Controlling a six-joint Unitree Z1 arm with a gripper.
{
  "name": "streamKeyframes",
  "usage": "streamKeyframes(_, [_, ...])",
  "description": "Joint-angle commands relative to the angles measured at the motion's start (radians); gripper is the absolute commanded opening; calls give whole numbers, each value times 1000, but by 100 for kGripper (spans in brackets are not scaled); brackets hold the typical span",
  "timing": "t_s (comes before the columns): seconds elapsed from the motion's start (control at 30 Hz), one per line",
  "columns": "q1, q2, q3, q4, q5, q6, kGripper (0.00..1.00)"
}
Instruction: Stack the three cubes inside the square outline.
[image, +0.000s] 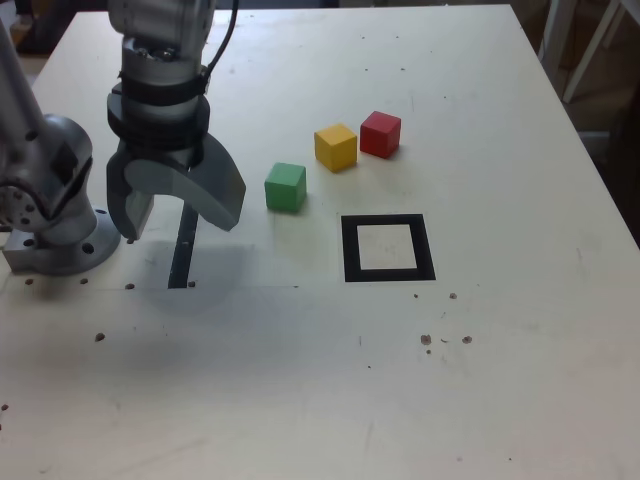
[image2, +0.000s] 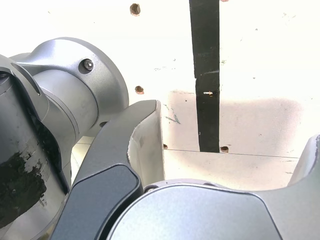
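Near the arm's base, over a narrow black tape strip (image: 183, 250): grey claw (image: 170, 215) gaping, empty | small solid green cube (image: 285, 187), yellow cube (image: 335, 147), red cube (image: 380, 134) on pale bench (image: 300, 380), beside black square tape outline (image: 388, 248) | likely light, rigid; pinch opposite flat faces.

A big pale table (image: 400, 400) fills most of the exterior view. It has small dark holes and little marks on it. Past its far edge the room is dim. At the exterior view's right, white furniture legs (image: 585, 45) stand on a brownish floor (image: 620, 160).
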Motion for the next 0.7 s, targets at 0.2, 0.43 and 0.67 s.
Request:
streamKeyframes(0.2, [2,5,2,0,1,1,99])
streamKeyframes(0.43, [2,4,2,2,1,1,99])
streamKeyframes(0.67, [6,2,-2,6,9,7,99])
